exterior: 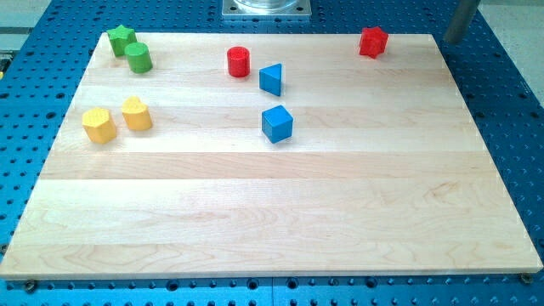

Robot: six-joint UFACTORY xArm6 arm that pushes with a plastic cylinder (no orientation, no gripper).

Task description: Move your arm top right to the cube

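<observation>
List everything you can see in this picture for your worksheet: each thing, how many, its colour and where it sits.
wooden board: 1, pale, on blue perforated table.
green star block: 1, top left.
green cylinder: 1, touching the star.
yellow blocks: 2, left edge.
red cylinder: 1, top centre.
red block: 1, top right.
blue triangular block: 1, centre top.
blue cube: 1, below it.
metal base: 1, top edge.
my rod: 1, grey, top right; my tip off the board.

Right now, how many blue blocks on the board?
2. A blue triangular block sits near the view's top centre, right of the red cylinder; a blue cube lies just below it. None looks hidden.
</observation>
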